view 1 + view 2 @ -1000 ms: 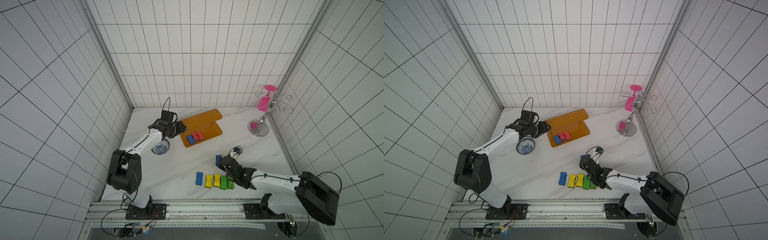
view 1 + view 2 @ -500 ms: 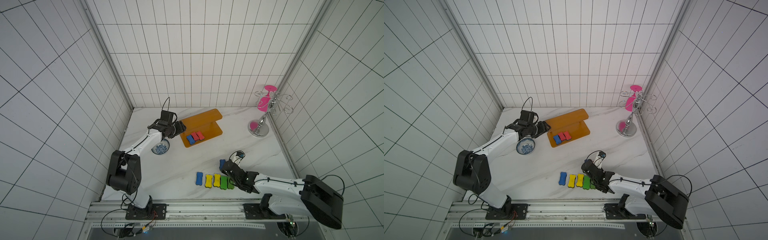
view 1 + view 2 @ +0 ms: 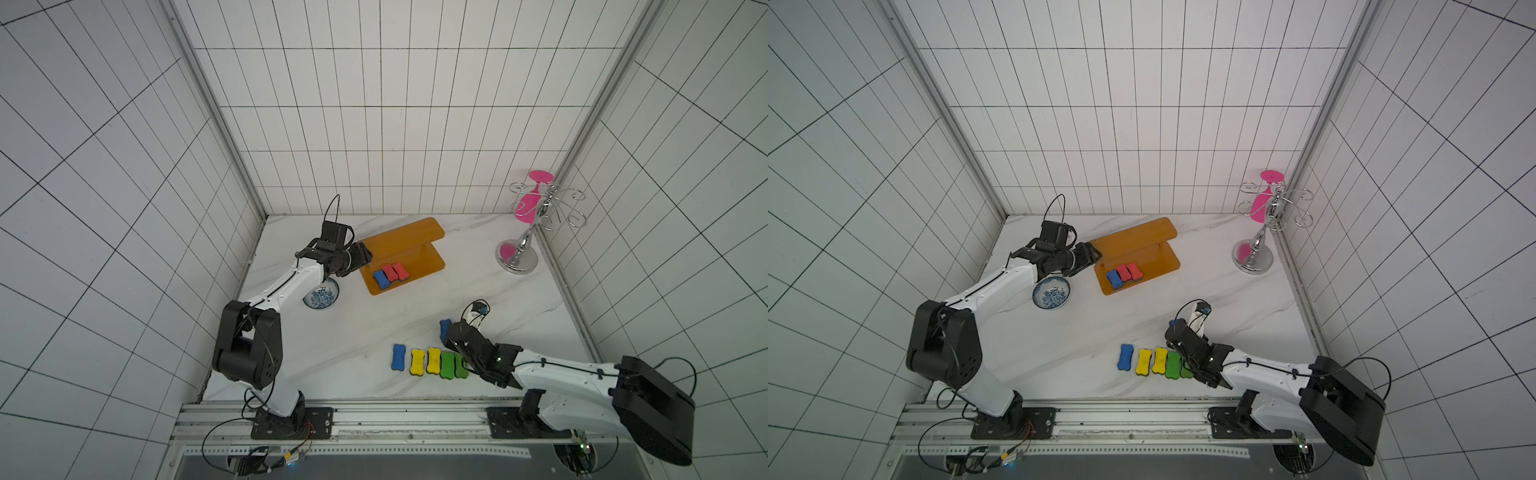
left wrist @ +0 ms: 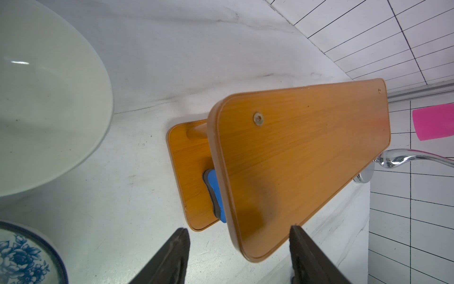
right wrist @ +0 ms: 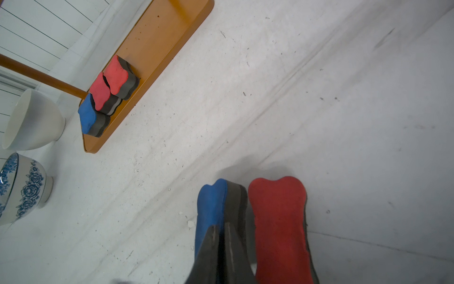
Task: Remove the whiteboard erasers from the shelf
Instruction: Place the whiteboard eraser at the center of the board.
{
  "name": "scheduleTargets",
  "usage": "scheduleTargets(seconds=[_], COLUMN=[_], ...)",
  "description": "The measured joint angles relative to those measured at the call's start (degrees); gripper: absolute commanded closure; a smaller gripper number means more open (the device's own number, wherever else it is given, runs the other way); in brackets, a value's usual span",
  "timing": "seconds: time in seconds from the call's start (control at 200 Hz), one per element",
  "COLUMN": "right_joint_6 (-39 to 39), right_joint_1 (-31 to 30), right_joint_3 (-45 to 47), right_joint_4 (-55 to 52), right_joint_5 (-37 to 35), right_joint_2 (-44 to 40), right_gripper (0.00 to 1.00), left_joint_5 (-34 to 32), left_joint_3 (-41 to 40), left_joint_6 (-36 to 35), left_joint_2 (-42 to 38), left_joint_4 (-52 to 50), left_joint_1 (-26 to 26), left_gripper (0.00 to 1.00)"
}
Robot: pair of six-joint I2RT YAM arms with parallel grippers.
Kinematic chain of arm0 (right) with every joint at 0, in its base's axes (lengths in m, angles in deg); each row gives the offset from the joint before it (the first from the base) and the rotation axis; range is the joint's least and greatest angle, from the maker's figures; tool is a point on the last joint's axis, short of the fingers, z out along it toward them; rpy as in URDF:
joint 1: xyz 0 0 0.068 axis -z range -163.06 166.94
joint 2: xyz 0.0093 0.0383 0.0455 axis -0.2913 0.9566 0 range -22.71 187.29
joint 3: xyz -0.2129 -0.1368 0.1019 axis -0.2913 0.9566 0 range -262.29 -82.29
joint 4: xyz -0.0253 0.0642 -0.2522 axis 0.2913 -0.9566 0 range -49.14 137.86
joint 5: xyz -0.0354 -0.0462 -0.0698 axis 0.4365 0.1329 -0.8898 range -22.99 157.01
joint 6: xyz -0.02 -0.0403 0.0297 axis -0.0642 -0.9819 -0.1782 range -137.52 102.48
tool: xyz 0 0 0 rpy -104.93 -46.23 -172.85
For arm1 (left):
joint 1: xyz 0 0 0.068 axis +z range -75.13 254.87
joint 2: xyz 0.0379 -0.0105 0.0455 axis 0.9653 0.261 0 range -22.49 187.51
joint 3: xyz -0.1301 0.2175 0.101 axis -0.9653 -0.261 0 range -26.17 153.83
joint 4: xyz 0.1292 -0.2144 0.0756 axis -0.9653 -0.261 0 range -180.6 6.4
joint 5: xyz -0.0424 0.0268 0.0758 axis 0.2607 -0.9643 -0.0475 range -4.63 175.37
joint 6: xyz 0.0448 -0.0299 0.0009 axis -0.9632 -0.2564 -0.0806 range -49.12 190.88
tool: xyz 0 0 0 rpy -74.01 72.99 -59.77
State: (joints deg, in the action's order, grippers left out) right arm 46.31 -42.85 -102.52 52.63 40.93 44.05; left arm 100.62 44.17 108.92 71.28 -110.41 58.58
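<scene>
At right gripper (image 5: 222, 226): jaws nearly closed, slim gap, tips over blue eraser (image 5: 211, 204) tipped on edge on table (image 5: 344, 123); red eraser (image 5: 277, 216) flat just beside. Next to gripper, row of five erasers (image 3: 433, 359). Far side: left gripper (image 4: 238, 231) open, empty, at shelf (image 4: 307, 152) end; three erasers (image 3: 390, 272) on its bottom level.

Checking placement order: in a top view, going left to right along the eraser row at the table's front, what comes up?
Blue eraser, yellow eraser, second yellow eraser, green eraser, second green eraser.
</scene>
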Motion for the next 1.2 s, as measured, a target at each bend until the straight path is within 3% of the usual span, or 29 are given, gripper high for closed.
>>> scheduleTargets(seconds=[0.605,1.199], right_joint_6=[-0.66,-0.39], right_joint_1=[1.33,1.33], right_joint_3=[0.22,2.14], right_joint_4=[-0.04,-1.57], right_joint_5=[2.16,4.55], right_joint_2=[0.39,-2.71], right_gripper=[0.8,0.79], left_joint_5=[-0.02,0.0], left_joint_3=[0.0,0.0], left_joint_6=[-0.07,-0.13], left_joint_2=[0.0,0.0], left_joint_4=[0.0,0.02], left_joint_1=[0.0,0.0], left_gripper=[0.32,0.32])
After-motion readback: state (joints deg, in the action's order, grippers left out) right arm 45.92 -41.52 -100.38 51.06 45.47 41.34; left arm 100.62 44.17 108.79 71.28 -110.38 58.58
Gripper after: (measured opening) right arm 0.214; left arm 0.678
